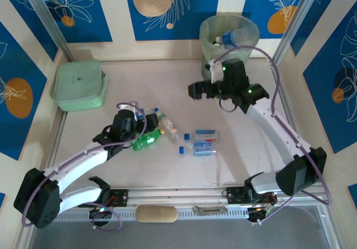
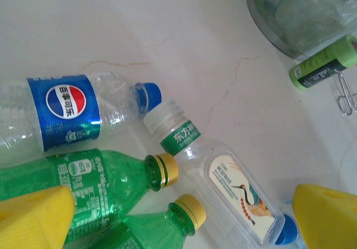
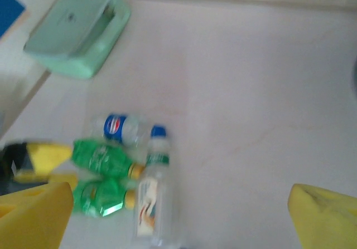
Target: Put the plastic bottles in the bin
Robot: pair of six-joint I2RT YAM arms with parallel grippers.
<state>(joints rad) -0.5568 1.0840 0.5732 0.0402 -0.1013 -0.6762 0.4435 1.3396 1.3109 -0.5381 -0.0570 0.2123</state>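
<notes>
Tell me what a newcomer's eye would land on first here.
The heap of plastic bottles in the middle of the table, two of them bright green, with the left gripper open over it. Then the bin at the far edge, a blue-capped bottle lying in it, and the right gripper open just in front.

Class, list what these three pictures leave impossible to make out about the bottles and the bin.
- Top view: the cloudy wall of the bin hides how many bottles lie inside.
- Left wrist view: the left edge cuts off the base of the blue-labelled bottle.
- Right wrist view: blur leaves the label of the clear bottle unreadable.
</notes>
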